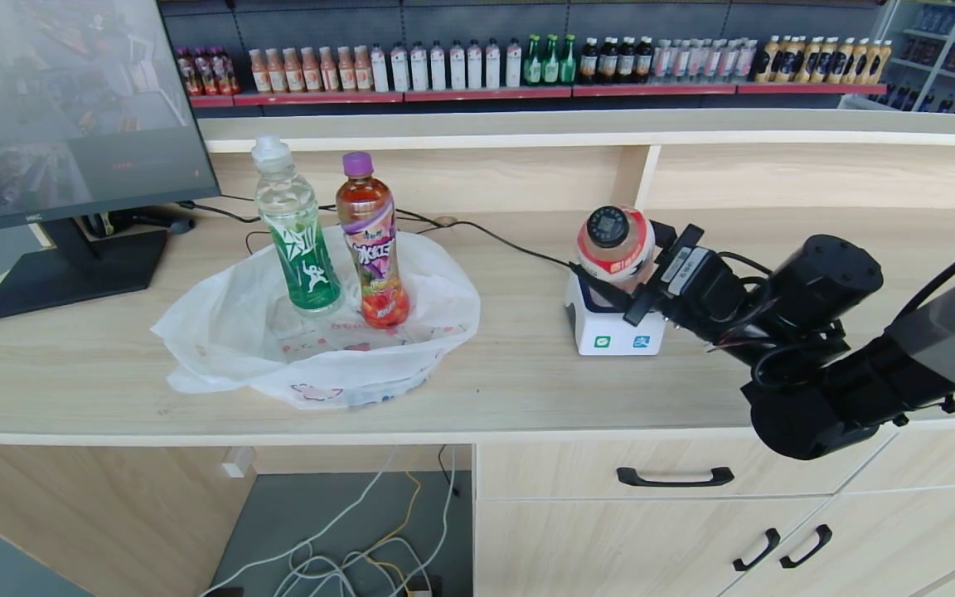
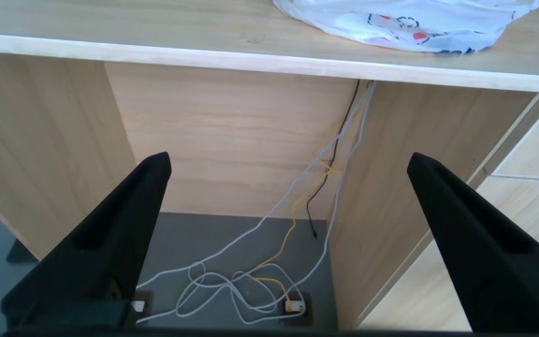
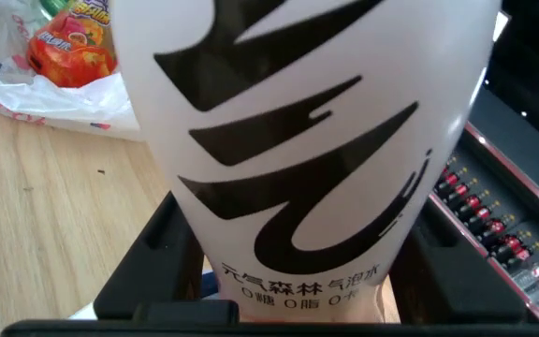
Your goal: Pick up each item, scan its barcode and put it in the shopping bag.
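My right gripper (image 1: 637, 274) is shut on a white bottle with a pink label (image 1: 614, 240), held on its side with its black cap toward me, just above the white scanner box (image 1: 614, 333). The right wrist view shows the bottle's white body with black strokes (image 3: 316, 140) between the dark fingers (image 3: 157, 257). The white shopping bag (image 1: 229, 332) lies open on the counter to the left, with a green bottle (image 1: 299, 240) and an orange bottle with a purple cap (image 1: 374, 249) standing in it. My left gripper (image 2: 288, 173) is open, low in front of the counter.
A monitor on a black stand (image 1: 63, 108) occupies the counter's far left, with cables running behind the bag. A raised wooden ledge (image 1: 610, 133) borders the back. Under the counter are drawers (image 1: 676, 477) and loose cables (image 2: 251, 281) on the floor.
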Robot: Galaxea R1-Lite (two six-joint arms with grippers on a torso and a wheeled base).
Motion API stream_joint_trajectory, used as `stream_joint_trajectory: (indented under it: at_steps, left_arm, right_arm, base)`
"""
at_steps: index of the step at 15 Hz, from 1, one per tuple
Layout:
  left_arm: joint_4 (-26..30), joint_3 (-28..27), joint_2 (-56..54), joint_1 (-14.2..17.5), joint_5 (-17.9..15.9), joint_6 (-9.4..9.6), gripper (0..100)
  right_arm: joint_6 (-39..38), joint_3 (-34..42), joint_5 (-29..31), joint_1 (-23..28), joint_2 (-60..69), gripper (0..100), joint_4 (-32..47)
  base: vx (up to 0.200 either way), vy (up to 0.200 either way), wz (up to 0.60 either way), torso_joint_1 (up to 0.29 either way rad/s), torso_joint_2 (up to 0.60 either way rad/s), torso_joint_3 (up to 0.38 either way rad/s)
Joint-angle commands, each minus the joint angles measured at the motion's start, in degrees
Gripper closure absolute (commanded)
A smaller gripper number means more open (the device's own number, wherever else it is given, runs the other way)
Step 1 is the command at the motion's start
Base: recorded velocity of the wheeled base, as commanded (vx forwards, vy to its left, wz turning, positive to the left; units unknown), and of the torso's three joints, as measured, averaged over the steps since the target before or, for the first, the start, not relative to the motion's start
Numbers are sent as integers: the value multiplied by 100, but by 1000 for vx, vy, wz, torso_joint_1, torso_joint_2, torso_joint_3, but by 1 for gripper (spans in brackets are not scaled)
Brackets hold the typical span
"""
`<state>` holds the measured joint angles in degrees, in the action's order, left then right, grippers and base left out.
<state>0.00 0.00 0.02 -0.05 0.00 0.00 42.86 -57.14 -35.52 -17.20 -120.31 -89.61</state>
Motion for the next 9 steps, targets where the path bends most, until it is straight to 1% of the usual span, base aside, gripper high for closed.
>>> stream_joint_trajectory:
  at_steps: [1, 3, 4, 5, 6, 7, 9]
  left_arm:
    - [0, 0, -2, -4, 0, 0, 0]
    - [0, 0, -2, -4, 0, 0, 0]
    - [0, 0, -2, -4, 0, 0, 0]
    - [0, 0, -2, -4, 0, 0, 0]
    - [0, 0, -2, -4, 0, 0, 0]
    - [0, 0, -2, -4, 0, 0, 0]
    - [0, 0, 6, -4, 0, 0, 0]
  right_arm:
    - [-67, 18, 133, -55, 192, 100, -39]
    - [-261, 98, 353, -161, 324, 100, -39]
    - [-472, 133, 713, -363, 429, 100, -39]
    - [-621, 124, 933, -504, 447, 100, -39]
    - [-955, 141, 1417, -767, 588, 100, -39]
    - [-1061, 141, 1557, -846, 623, 100, -39]
    - [-1896, 150, 2577, -1277, 816, 100, -39]
  base:
    - [0, 0, 0, 0, 0, 0]
    - [0, 0, 0, 0, 0, 0]
    - [0, 0, 0, 0, 0, 0]
    - [0, 0, 0, 0, 0, 0]
    - [0, 0, 0, 0, 0, 0]
    - [0, 0, 0, 0, 0, 0]
    - [0, 0, 0, 0, 0, 0]
